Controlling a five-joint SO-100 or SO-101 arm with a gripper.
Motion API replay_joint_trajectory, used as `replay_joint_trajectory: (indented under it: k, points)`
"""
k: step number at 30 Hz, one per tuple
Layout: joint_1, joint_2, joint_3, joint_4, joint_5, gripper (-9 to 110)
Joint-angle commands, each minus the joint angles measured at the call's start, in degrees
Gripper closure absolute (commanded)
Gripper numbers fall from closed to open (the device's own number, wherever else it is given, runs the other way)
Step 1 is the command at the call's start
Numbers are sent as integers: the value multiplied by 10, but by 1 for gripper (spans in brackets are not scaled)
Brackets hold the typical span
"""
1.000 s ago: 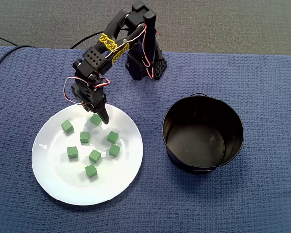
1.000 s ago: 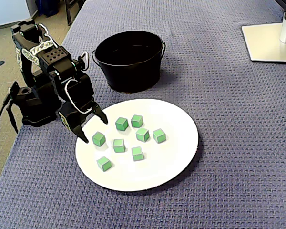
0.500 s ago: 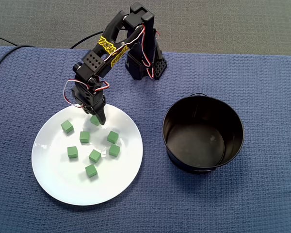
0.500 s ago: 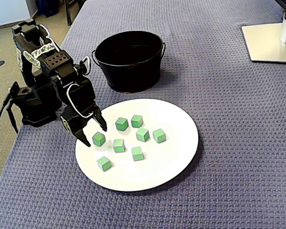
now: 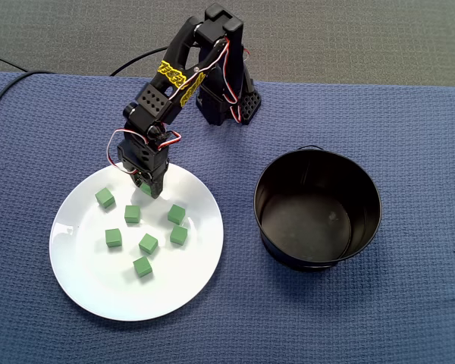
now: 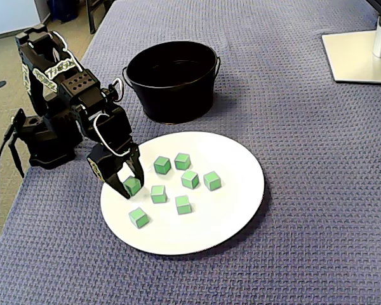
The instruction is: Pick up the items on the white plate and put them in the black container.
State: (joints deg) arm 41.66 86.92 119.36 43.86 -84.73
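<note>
Scanning near to far in a fixed view: white plate (image 6: 232, 210) on the blue woven surface (image 6: 317, 190), eight green cubes on it in all.
- Nearest cube (image 6: 138, 217) sits at the plate's near-left; six loose cubes (image 6: 190, 179) are spread across the middle.
- Gripped cube (image 6: 132, 185) is at the plate's left edge, resting flat on the plate. Top face is up and one vertical edge is turned toward the camera. Its sides look equal, so there is no long axis to call.
- Gripper (image 6: 130, 185) points down over it. Fingers (image 6: 119, 184) are narrow, one on each side of the cube, and look like they touch it. The cube sits low, right between the fingertips.

Versus 0.5 s ago, the fingers were spread wide, straddling the cube with gaps. Now they have closed in on it. The cube's spot on the plate is unchanged, and the other seven haven't moved.

- Farther back is the black container (image 6: 171, 105), upright and clear of the plate's far rim.
- Arm base (image 6: 44, 143) is left of it, at the surface edge.
- Farthest is a monitor stand base (image 6: 359, 54), top right.

In a fixed view, the gripper (image 5: 148, 187) covers most of the gripped cube (image 5: 146, 185), leaving only a patch of green between the fingers at the plate's (image 5: 182, 280) upper rim. The container (image 5: 318, 258) stands right of the plate, apart from it.
</note>
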Motion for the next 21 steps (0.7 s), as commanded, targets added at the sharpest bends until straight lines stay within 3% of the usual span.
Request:
replay_joint_trajectory:
  k: [1, 10, 21]
  points:
    - [-2, -3, 11, -21, 5, 101]
    - [-3, 30, 11, -19, 26, 101]
    - [-69, 242, -240, 78, 214, 101]
